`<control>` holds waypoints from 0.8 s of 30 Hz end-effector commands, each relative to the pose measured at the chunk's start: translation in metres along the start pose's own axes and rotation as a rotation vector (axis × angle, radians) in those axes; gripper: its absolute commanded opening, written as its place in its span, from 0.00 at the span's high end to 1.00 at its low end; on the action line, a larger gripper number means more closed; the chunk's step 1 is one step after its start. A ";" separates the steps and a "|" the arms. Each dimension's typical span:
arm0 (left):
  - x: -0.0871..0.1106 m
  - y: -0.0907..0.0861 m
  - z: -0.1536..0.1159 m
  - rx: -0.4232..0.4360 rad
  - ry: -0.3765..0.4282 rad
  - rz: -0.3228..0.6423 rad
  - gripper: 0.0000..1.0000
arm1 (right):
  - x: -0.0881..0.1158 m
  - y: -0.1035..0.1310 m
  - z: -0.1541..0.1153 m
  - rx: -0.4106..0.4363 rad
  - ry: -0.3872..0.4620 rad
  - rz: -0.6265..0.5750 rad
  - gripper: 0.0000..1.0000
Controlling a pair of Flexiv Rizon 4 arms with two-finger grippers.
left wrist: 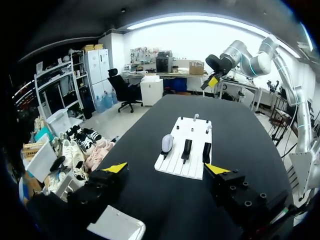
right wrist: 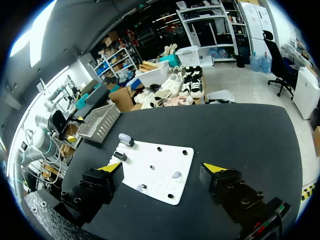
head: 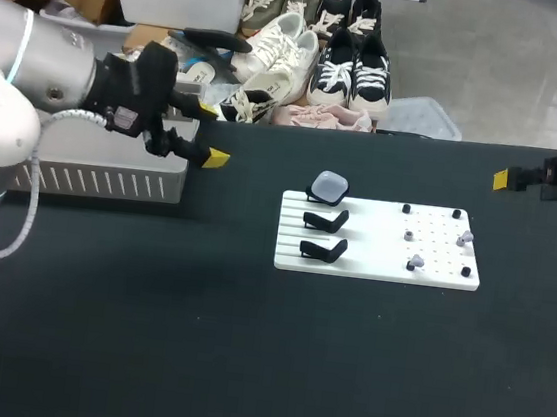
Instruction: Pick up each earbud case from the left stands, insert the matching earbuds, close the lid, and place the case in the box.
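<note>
Closest to the head camera is my left arm [head: 10, 87], coming in over the black surface [head: 240, 365]. The left hand [head: 211, 134] hangs above the surface with its yellow-tipped fingers spread wide and nothing between them. It is at the right end of the pale slatted box [head: 110, 184] and well apart from the white board [head: 372, 268]. The right hand [right wrist: 161, 167] is also spread and empty, out near the far right edge of the surface.

One case [head: 327, 185] sits on the rearmost of three black stands on the left half of the board. The two other stands [head: 324, 234] nearer the camera are bare. The case is a small, pale, rounded pebble of a thing, and its lid appears shut. On the right half of the board, among black pegs, lie small pale earbuds [head: 416, 261].

I judge the case to be light and rigid, with a smooth, slippery shell whose curved edges would squirt out of a careless pinch. It is best taken across its two broad flat faces, low on the body and below the lid seam, so the hinge stays free to open. Lift it straight off the stand with only moderate squeeze.
</note>
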State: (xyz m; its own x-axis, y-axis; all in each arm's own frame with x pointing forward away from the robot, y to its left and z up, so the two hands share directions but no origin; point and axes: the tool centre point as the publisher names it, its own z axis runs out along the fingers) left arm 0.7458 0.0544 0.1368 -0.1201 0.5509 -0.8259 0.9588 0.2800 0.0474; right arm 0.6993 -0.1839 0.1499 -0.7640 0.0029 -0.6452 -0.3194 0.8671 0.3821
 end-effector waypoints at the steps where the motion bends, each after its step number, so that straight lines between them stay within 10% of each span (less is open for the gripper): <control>1: -0.001 0.010 0.026 0.098 -0.019 0.024 0.00 | 0.000 -0.001 0.000 -0.003 0.002 -0.001 0.00; 24: -0.004 0.021 0.126 0.225 -0.058 0.139 0.00 | 0.000 -0.001 0.000 -0.003 0.002 -0.001 0.00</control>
State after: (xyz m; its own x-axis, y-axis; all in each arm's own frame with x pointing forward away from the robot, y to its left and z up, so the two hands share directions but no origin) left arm 0.7845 -0.0277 0.0799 0.0252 0.5220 -0.8526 0.9938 0.0791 0.0777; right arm 0.6993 -0.1839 0.1499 -0.7641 0.0029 -0.6451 -0.3194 0.8672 0.3821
